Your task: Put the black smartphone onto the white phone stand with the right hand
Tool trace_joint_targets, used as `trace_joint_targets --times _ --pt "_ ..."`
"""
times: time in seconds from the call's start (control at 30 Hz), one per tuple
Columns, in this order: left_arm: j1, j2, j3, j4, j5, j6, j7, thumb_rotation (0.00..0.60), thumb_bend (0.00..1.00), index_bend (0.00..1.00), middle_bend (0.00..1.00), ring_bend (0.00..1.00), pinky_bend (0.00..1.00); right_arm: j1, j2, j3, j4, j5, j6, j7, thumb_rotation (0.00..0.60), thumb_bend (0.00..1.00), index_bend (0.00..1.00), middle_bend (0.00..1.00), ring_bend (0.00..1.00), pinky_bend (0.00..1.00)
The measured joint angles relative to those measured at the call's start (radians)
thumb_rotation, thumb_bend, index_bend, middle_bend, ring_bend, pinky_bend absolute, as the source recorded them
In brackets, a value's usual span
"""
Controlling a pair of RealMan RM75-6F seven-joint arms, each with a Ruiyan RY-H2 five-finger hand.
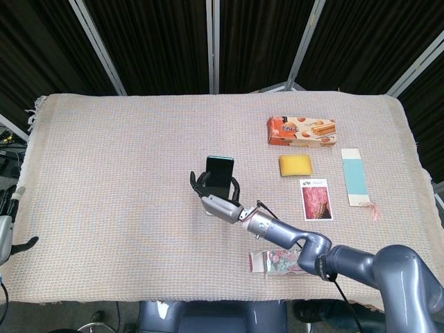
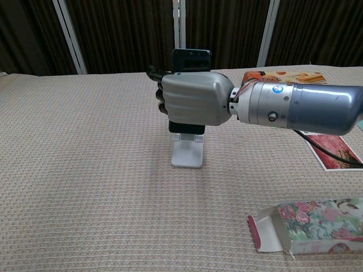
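The right robot hand, silver with dark fingers, reaches in from the right with its forearm near level, fingers wrapped around the upright black smartphone. The phone's lower edge sits at the cradle of the white plastic phone stand; whether it rests there cannot be told. The left robot hand shows only partly at the worktop's left edge; it is open and holds nothing. A beige woven cloth covers the worktop; dark curtains hang behind. Writing on the orange snack box is illegible.
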Motion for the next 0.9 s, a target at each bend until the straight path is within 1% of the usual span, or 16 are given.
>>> trace_joint_targets --times 0.4,0.57,0.7,0.8,0.9 --pt "-0.002 0.000 0.001 0.000 -0.003 -0.003 0.001 0.600 0.00 0.00 0.00 0.00 0.00 -0.017 -0.040 -0.014 0.044 0.006 0.025 -0.008 0.600 0.19 0.51 0.50 0.42 0.15" --pt "-0.004 -0.001 0.002 0.001 -0.005 -0.005 0.003 0.600 0.00 0.00 0.00 0.00 0.00 -0.019 -0.047 -0.017 0.054 0.009 0.028 -0.007 0.600 0.19 0.48 0.46 0.40 0.14" --pt "-0.004 -0.002 0.002 0.002 -0.006 -0.006 0.004 0.600 0.00 0.00 0.00 0.00 0.00 -0.020 -0.051 -0.018 0.059 0.011 0.032 -0.004 0.600 0.18 0.47 0.45 0.38 0.13" --pt "-0.005 -0.002 0.001 0.002 -0.007 -0.006 0.003 0.600 0.00 0.00 0.00 0.00 0.00 -0.020 -0.053 -0.019 0.061 0.011 0.034 -0.001 0.600 0.18 0.43 0.42 0.38 0.13" --pt "-0.004 -0.001 0.002 0.001 -0.006 -0.004 0.004 0.600 0.00 0.00 0.00 0.00 0.00 -0.021 -0.055 -0.020 0.063 0.011 0.038 0.000 0.600 0.17 0.35 0.35 0.37 0.12"
